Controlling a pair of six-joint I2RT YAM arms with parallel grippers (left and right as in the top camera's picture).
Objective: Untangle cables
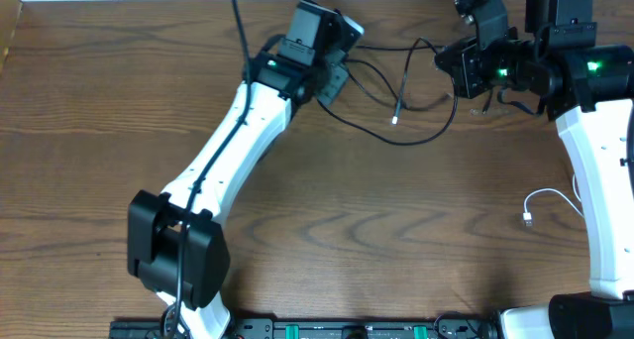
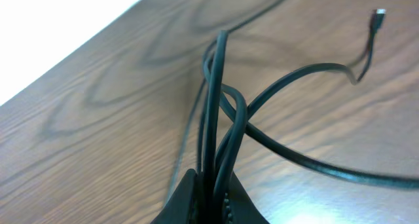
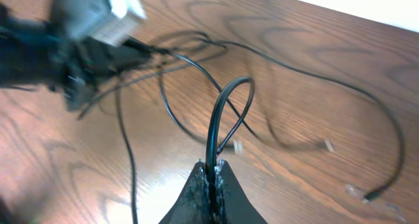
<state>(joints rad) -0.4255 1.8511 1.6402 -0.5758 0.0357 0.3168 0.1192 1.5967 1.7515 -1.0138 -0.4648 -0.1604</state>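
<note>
Thin black cables (image 2: 211, 132) sprawl in loose loops by the table's (image 1: 396, 240) far edge. Left gripper (image 2: 213, 185) and right gripper (image 3: 213, 171) are each pinched shut on some strands.

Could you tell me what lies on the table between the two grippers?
Black cables span that stretch, with one plug end hanging loose, as the overhead view shows.

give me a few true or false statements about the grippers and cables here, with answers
1. The left gripper is shut on black cables. True.
2. The right gripper is open and empty. False: it is shut on a black loop.
3. The white cable lies loose on the table, in neither gripper. True.
4. The table is white plastic. False: it is brown wood grain.
</note>
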